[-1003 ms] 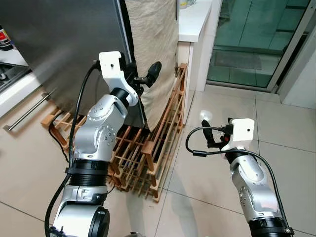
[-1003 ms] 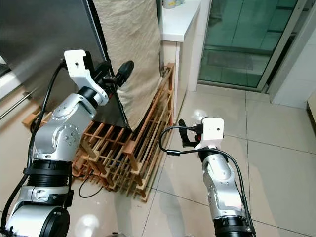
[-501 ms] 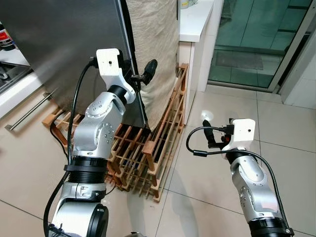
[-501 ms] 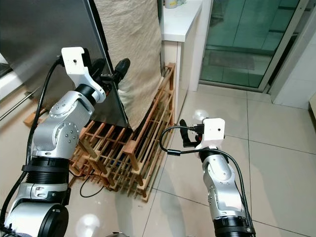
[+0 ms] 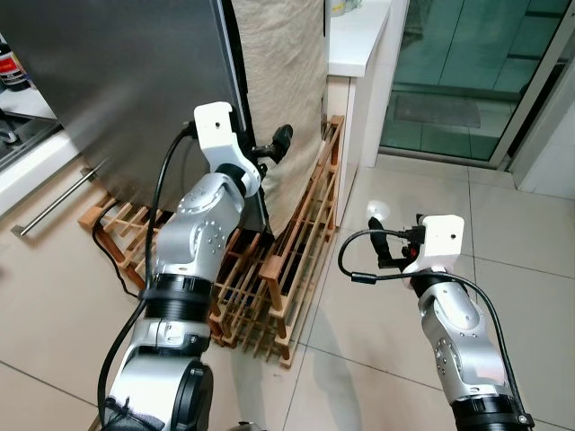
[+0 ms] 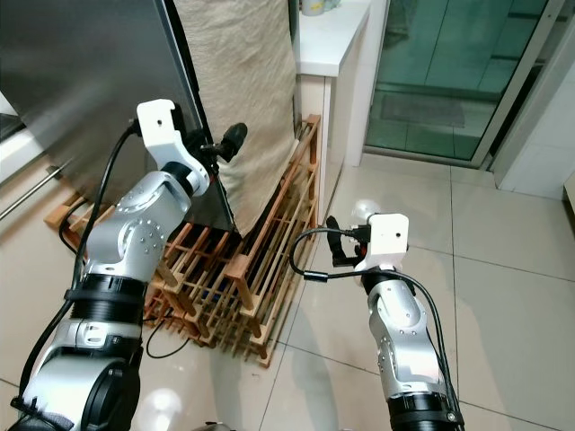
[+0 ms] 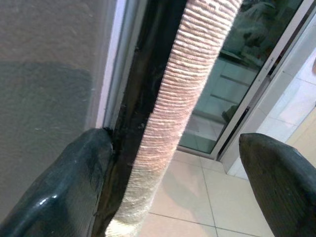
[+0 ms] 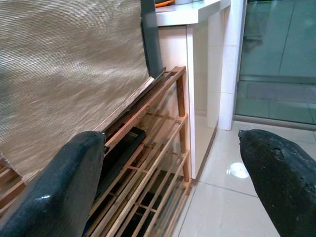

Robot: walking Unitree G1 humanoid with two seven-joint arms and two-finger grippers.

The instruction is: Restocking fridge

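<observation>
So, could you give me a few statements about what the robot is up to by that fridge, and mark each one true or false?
1. The left hand is up at the edge of the grey fridge door. True.
2. The left hand's fingers are clamped shut. False: the left wrist view shows them spread apart, one finger by the door's edge.
3. A beige cloth hangs beside the fridge door. True.
4. The right hand is holding a bottle. False: it is open and empty, held above the tiled floor.
5. A wooden slatted rack leans at the foot of the fridge. True.
6. The floor is carpeted. False: it is pale tile.
</observation>
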